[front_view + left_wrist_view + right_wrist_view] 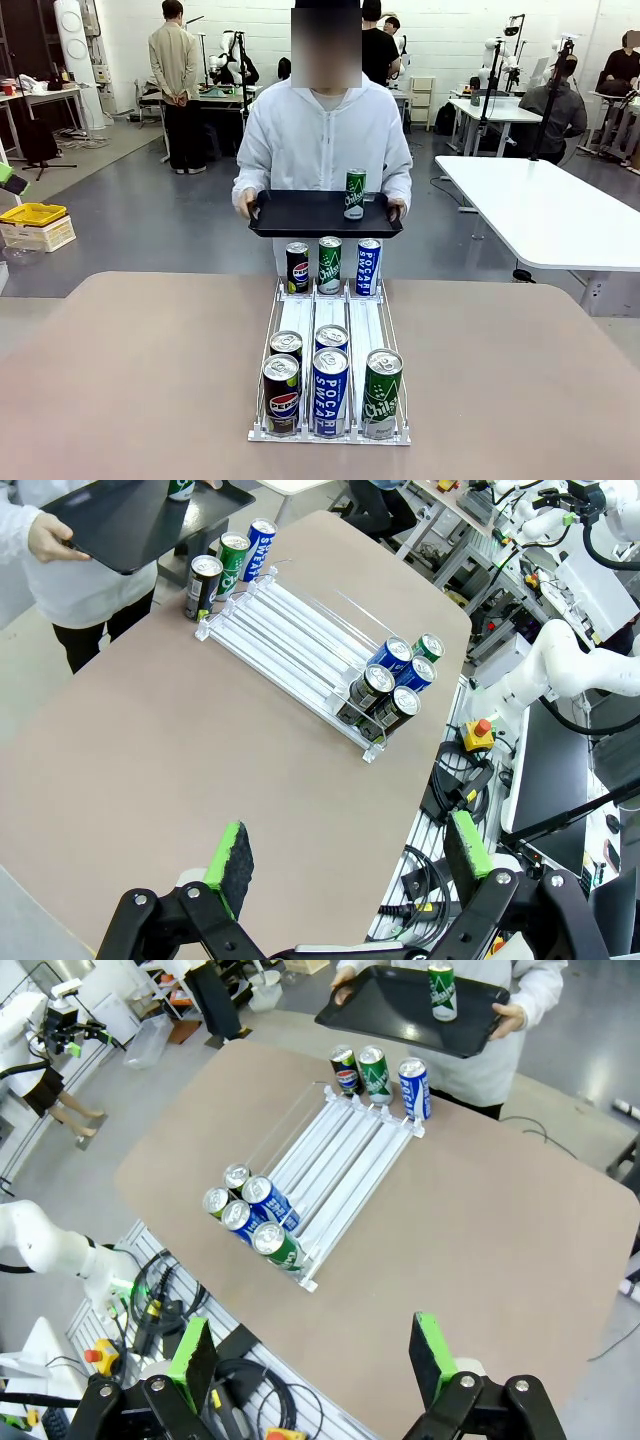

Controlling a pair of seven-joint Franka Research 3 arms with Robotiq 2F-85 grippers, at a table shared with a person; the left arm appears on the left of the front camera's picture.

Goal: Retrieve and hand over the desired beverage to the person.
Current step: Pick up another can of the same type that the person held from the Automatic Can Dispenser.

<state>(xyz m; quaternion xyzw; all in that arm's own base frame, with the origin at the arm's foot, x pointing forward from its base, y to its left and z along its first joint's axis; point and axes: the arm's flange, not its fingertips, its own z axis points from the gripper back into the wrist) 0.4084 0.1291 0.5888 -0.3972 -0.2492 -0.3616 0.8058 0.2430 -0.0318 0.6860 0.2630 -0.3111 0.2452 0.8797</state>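
Observation:
A white slide rack (330, 320) lies in the middle of the brown table with several beverage cans in it. At its near end stand a Pepsi can (282, 395), a blue Pocari Sweat can (330, 392) and a green Chilsung can (382, 393), with two more cans behind them. Three cans (329, 264) stand at the far end. The person (322, 140) at the far side holds a black tray (300, 215) carrying one green can (355, 193). My left gripper (350, 850) hangs open high at the table's left side. My right gripper (313, 1358) is open too, nothing between its fingers.
A white table (550, 210) stands at the back right, a yellow crate (32, 213) on the floor at the left. Other people stand far behind. Cables and a red stop button (482, 727) lie below the table's near edge. Wide bare tabletop flanks the rack.

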